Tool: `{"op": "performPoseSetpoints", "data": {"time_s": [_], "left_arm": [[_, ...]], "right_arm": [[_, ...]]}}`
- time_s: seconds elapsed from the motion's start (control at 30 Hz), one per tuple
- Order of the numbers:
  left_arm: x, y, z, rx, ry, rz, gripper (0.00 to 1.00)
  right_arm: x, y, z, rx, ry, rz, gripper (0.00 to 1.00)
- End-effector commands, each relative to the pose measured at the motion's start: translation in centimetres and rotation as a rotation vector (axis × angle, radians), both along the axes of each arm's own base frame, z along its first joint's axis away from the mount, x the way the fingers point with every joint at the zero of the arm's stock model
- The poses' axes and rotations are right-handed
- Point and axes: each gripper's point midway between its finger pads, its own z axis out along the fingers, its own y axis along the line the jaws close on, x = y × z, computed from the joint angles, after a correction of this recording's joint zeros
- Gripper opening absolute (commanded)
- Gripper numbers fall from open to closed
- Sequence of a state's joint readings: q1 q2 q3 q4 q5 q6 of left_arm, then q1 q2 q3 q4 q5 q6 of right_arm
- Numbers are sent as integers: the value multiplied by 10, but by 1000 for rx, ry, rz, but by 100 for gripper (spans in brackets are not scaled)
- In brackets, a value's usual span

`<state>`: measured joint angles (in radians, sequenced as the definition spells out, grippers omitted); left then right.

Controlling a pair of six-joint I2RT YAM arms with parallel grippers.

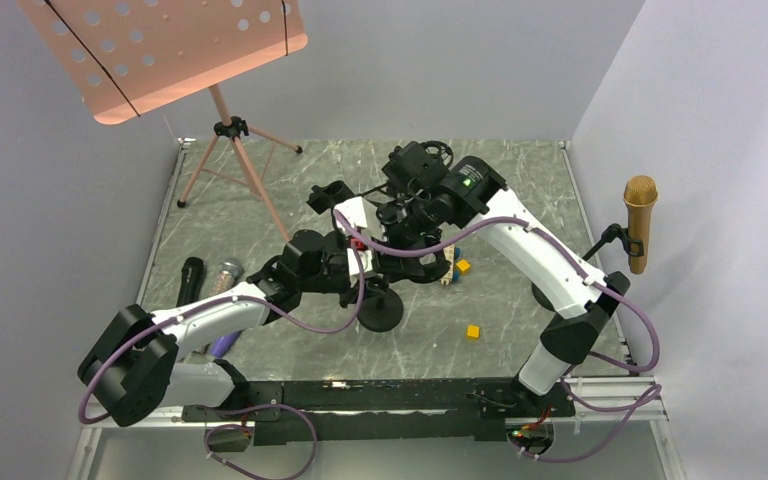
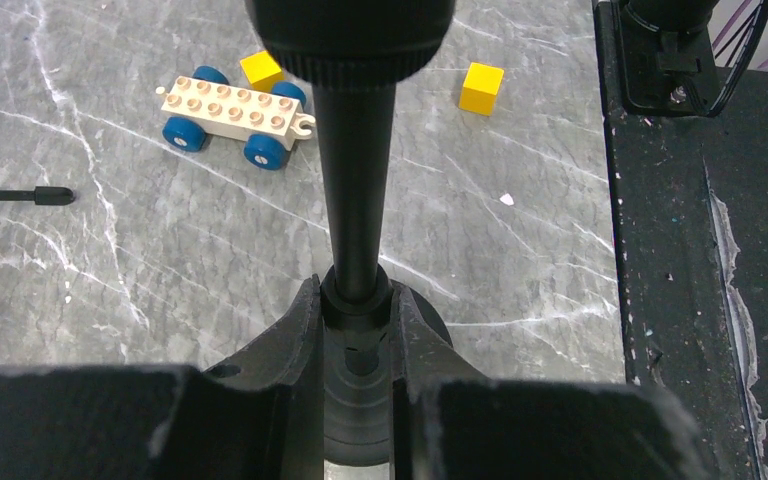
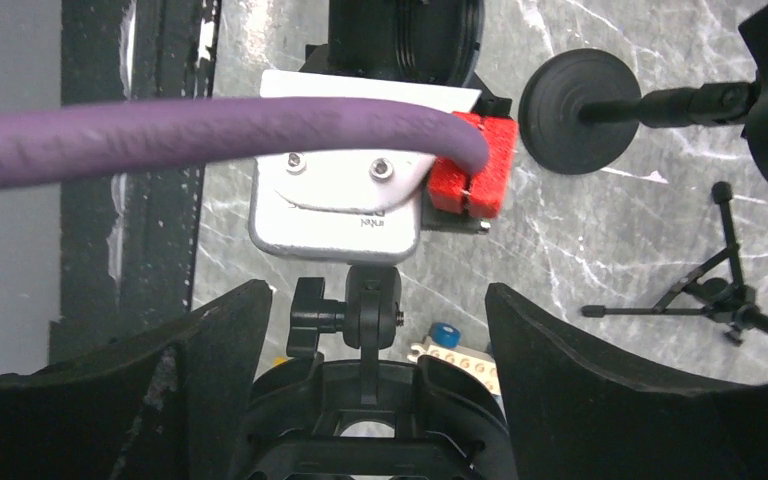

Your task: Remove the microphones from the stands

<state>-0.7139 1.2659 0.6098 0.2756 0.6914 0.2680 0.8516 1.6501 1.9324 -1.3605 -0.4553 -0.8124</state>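
A gold microphone [image 1: 640, 215] sits upright in a clip on a stand at the far right edge. Two more microphones [image 1: 210, 280], one black and one silver, lie on the table at the left. A black stand with a round base [image 1: 380, 312] is in the middle. My left gripper [image 2: 357, 300] is shut on this stand's pole [image 2: 357, 190] partway up, well above the base. My right gripper [image 3: 375, 335] is open, with its fingers [image 3: 210, 370] on either side of this stand's black clip [image 3: 360, 420]. No microphone shows in that clip.
A toy car [image 2: 235, 110] and yellow blocks [image 2: 481, 87] lie to the right of the stand. A pink music stand [image 1: 160, 50] is at the back left. The other stand's round base [image 3: 575, 110] and a small black tripod [image 3: 720, 285] are close by. The black frame [image 2: 680, 250] runs along the near edge.
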Motion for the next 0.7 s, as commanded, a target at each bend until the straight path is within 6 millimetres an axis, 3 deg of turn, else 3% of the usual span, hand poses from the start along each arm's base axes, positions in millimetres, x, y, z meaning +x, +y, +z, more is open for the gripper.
{"op": "performPoseSetpoints", "data": {"time_s": [0.0, 0.23, 0.47, 0.67], "left_arm": [[-1, -6, 36, -64, -64, -34, 0], [0, 5, 38, -54, -57, -10, 0], [7, 14, 47, -50, -60, 26, 1], [8, 23, 49, -25, -58, 49, 43]], "right_arm": [[2, -2, -1, -35, -73, 58, 76], [-1, -12, -7, -61, -66, 21, 60], [-13, -23, -25, -89, -32, 43, 36], [-13, -27, -30, -93, -47, 41, 19]]}}
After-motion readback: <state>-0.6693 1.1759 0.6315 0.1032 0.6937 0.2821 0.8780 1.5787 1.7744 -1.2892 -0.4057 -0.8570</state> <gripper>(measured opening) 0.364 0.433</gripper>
